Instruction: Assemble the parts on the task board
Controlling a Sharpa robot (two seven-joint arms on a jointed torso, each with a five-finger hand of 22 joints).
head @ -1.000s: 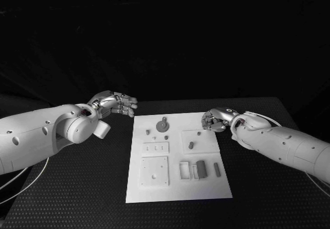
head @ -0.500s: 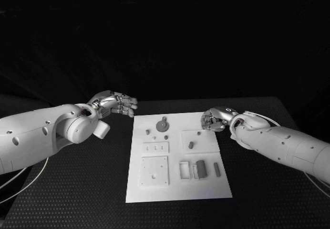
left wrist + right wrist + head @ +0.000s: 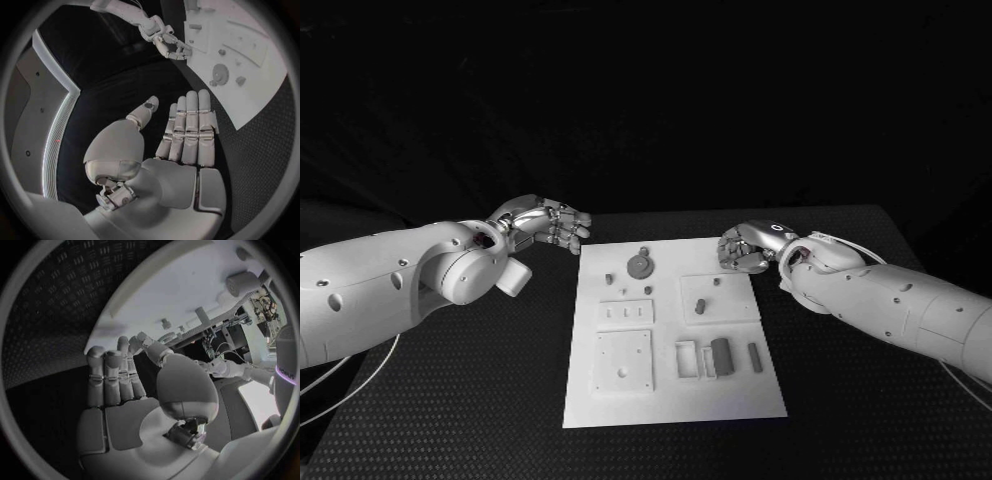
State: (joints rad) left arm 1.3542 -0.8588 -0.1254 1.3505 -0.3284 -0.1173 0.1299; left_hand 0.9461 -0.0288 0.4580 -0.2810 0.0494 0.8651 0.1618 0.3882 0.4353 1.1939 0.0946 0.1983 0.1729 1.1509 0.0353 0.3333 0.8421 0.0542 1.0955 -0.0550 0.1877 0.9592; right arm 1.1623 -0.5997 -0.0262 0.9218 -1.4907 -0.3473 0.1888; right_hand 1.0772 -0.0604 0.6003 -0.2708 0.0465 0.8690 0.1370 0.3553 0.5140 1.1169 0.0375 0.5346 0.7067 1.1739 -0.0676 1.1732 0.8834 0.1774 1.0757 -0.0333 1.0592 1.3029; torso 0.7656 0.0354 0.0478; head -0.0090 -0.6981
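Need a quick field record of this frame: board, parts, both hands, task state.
board: white task board flat at mid-table
parts: round gear-like part near the far edge; dark block in the near-right group; other small pieces spread over the board
left hand: off the board's far-left corner, fingers extended together, holds nothing
right hand: over the board's far-right corner, fingers curled, no part seen in it
task state: no part in either hand
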